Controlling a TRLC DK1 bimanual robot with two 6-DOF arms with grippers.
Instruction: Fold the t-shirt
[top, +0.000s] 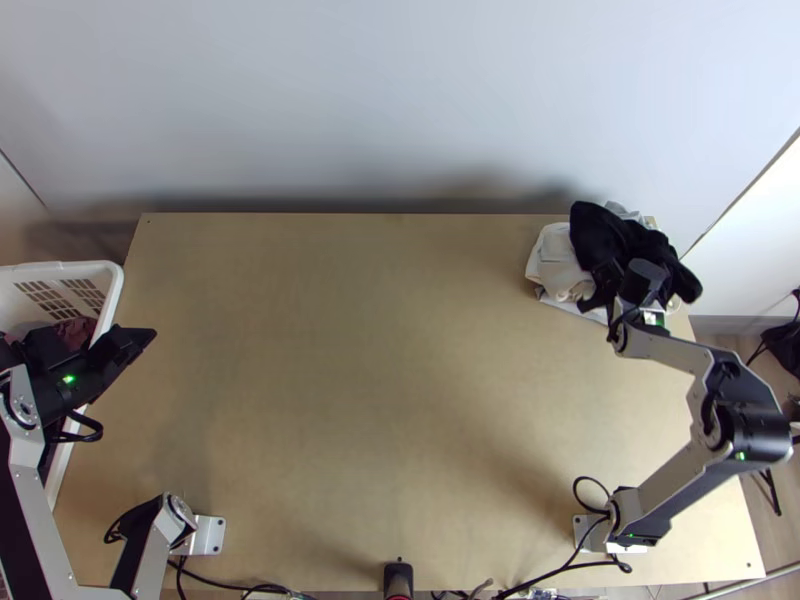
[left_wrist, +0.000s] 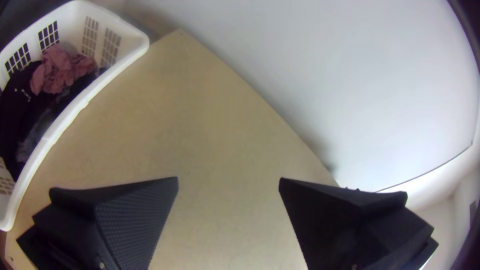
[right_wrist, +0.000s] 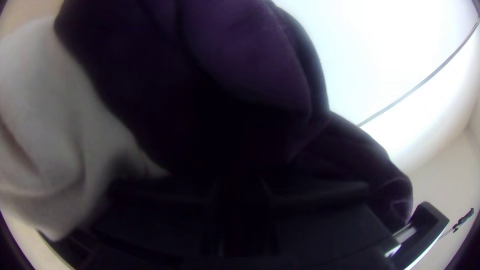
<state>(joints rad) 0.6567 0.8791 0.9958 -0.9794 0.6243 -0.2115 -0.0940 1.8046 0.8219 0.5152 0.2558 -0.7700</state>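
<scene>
My right gripper (top: 606, 284) is at a heap of bunched cloth at the table's far right corner. Dark cloth (top: 610, 236) lies crumpled on top of pale cloth (top: 555, 262). In the right wrist view the fingers of my right gripper (right_wrist: 239, 185) are close together on the dark cloth (right_wrist: 200, 85), with pale cloth (right_wrist: 65, 120) beside it. Shadow hides the pinched part. My left gripper (top: 142, 340) hangs over the table's left side by the basket; in the left wrist view the left gripper (left_wrist: 228, 181) is open and holds nothing.
A white basket (top: 114, 290) stands along the table's left edge, partly under the left arm. Pink cloth (left_wrist: 59, 70) and dark cloth lie bunched inside it. Bare wood of the table (top: 350, 370) stretches between the basket and the heap. A wall rises behind the far edge.
</scene>
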